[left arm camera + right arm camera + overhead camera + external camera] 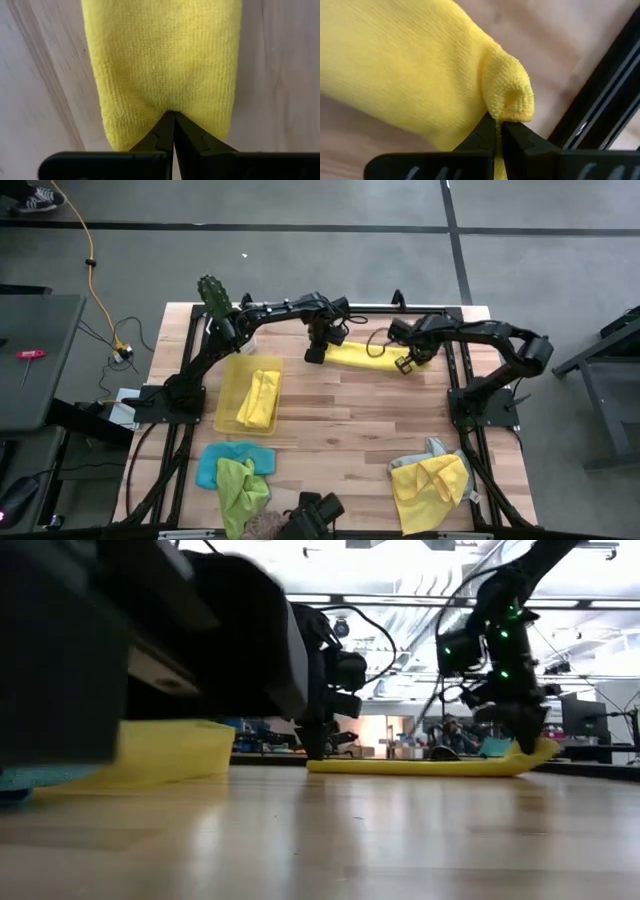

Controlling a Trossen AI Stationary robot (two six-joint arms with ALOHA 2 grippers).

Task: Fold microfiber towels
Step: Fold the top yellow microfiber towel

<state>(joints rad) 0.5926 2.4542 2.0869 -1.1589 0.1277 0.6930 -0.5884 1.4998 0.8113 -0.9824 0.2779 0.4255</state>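
- The left gripper (pixel 174 116) is seen clenched on one short end of a long folded yellow towel (pixel 362 357); in the left wrist view the two dark fingers (pixel 159 134) are pressed together with the cloth's edge nipped at their tips.
- The right gripper (pixel 496 120) is clamped on the opposite end of that same towel, where a small bunched corner is pinched up above the fingertips.
- In the low view, the towel is shown lying flat as a thin strip along the table (pixel 340 420), with its right-hand end lifted slightly under the right gripper.
- The strip is stretched between both grippers at the far middle of the table, near the back rail.
- Further out, a translucent yellow tray (pixel 228 394) is placed on the left side, with a folded yellow cloth (pixel 259 399) laid inside it.
- At the near left, a lime green cloth (pixel 240 485) is heaped over a light blue cloth (pixel 212 464).
- At the near right, a crumpled yellow cloth (pixel 428 488) is piled on a grey cloth (pixel 431 450).
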